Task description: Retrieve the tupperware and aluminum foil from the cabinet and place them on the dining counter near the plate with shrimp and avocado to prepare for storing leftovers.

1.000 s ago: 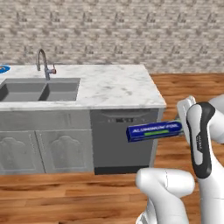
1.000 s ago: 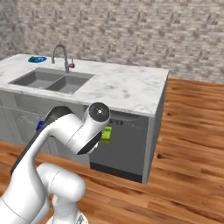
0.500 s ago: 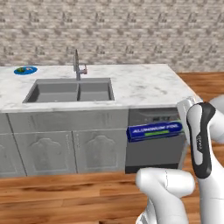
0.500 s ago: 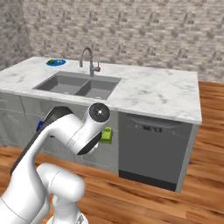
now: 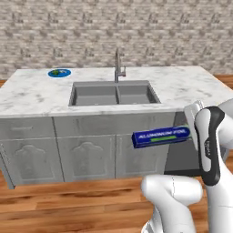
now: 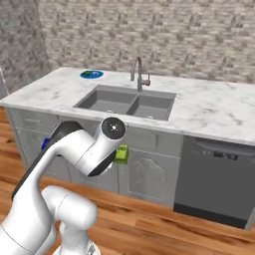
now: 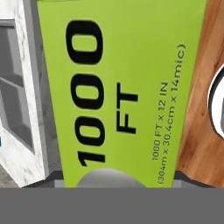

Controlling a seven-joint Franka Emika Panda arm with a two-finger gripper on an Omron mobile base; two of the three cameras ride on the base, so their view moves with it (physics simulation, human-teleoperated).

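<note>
1. Foil box status: the aluminum foil [image 5: 161, 136] is carried in the air in front of the dining counter [image 5: 36, 98], below the level of its marble top and level with the grey cupboard fronts. The gripper [image 5: 195, 129] holds it by its right end; the fingers themselves are hidden behind the box and wrist, but the box hangs unsupported from the hand, so I judge them clamped across its width.
2. Orientation: the long axis lies roughly level and parallel to the counter's front edge, the free end pointing left toward the plate end of the island. The blue lettered face looks back at the base; in the hand view a green face of the box with black print sits right against the camera.
3. Target: the plate with shrimp and avocado [image 5: 59, 73] sits far left on the marble, near the back edge, well apart from the box. The steel sink [image 5: 114, 93] and faucet [image 5: 119, 66] lie between.
4. Risks (judgement):
   - held at one end, the long box could sag or twist in the grip;
   - raised too late, its free end could strike the counter edge;
   - a low pass over the top could clip the faucet or drop the box into the sink;
   - set down too close, it could nudge the plate.
5. Tupperware: not located in these views.
</note>
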